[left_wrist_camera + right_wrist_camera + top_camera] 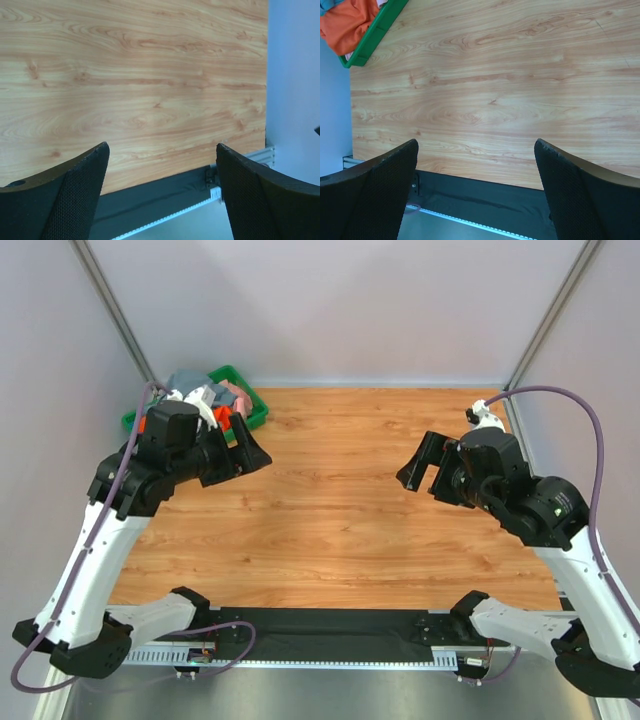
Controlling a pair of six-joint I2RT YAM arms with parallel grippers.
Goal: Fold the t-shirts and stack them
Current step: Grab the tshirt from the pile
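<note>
The t-shirts lie crumpled in a green bin (256, 408) at the table's far left corner: a grey-blue one (187, 379), a pale pink one (238, 395) and an orange one (224, 419). The orange shirt (347, 22) and the bin's rim (377, 32) also show at the top left of the right wrist view. My left gripper (252, 448) is open and empty, raised just in front of the bin. My right gripper (423, 464) is open and empty above the table's right side. In both wrist views the jaws stand wide apart over bare wood.
The wooden tabletop (340, 500) has a black strip (330, 630) and a metal rail along its near edge. Grey walls close the back and both sides. The left arm partly covers the bin.
</note>
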